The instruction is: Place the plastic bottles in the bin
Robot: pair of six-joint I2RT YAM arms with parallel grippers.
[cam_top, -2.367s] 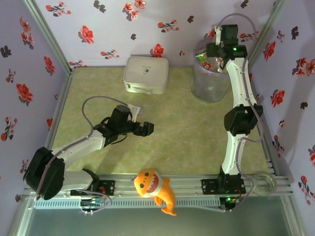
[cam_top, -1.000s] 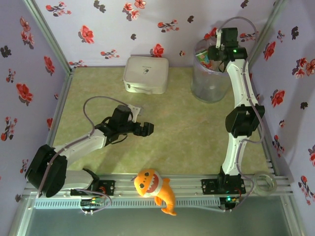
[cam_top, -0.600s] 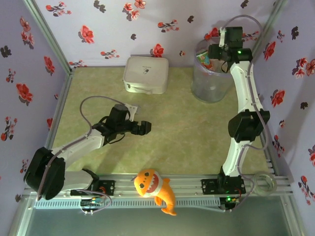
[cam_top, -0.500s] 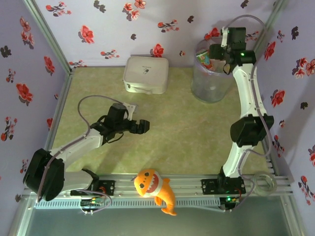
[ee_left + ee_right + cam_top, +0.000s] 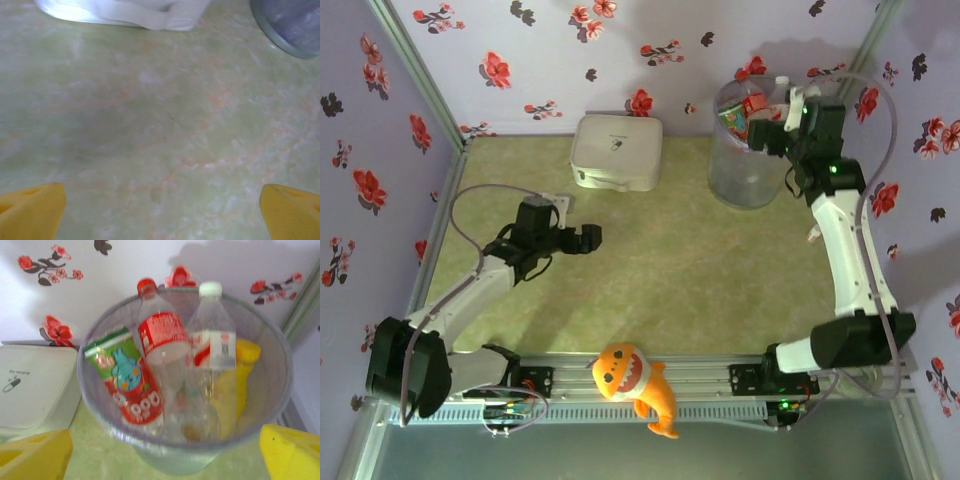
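Gaping wide, the yellow fingertips [image 5: 35, 455] of the right gripper [image 5: 162, 452] sit at the two lower corners of its wrist view with nothing between them, looking down at a slant into the bin [image 5: 82, 380]. The plastic bottles [image 5: 172, 370] stand inside it, leaning on the far wall. There is a red-capped bottle [image 5: 162, 337] with a red label and, touching its right side, a white-capped bottle [image 5: 215, 347] with a red-white label. A yellow bottle [image 5: 245, 370] is tucked behind at the right, and a red and green package [image 5: 130, 385] bearing a blue cartoon figure is at the left. What lies lower in the bin is too blurred to tell.

From above, this gripper hangs at the bin's right rim, about level with its top and pointing left. The forearm slopes back toward the near right corner to an elbow jutting right, then the upper arm folds in to the base on the near rail.

The left gripper [image 5: 160, 210] is just as wide, its fingertips [image 5: 30, 210] far apart and empty, low over bare green mat [image 5: 160, 125]. The white box [image 5: 125, 12] is beyond it, apart. That arm reaches forward from its base at the near left in a long slant, the wrist bent so the jaws point right.

An orange plush shark [image 5: 635, 385] lies on the near rail between the two bases
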